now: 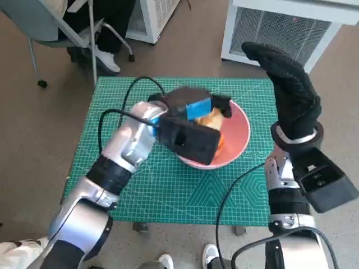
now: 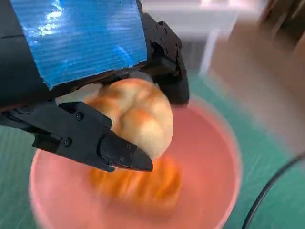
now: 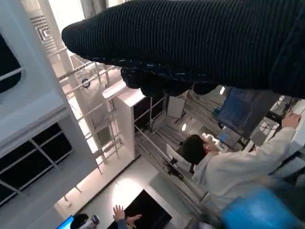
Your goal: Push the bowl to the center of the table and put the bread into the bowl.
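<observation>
Head view, near edge first: two pale forearms rise from below. Left forearm angles toward 1 o'clock over the green gridded cutting mat [image 1: 168, 190] that covers the table.

Left hand [image 1: 190, 120], black with glossy blue tape on its back, hangs over the bowl [image 1: 238, 143]. Bowl is round, smooth, pink, sitting near the mat's centre, slightly toward 2 o'clock. Left wrist view: black fingers [image 2: 102, 143] clamp the bread [image 2: 136, 117], a rounded, lobed roll, pale gold with browner patches, crust matte. Bread is held above the bowl's interior; a blurred orange patch lies below it on the bowl floor.

Right hand [image 1: 291, 89] in black knitted glove stands upright at 3 o'clock beyond the mat's edge, fingers extended together, holding nothing.

Farther out: white ventilated cabinet [image 1: 280, 31] at 1 o'clock, a chair and a seated person's legs [image 1: 104, 33] at 11 o'clock.
</observation>
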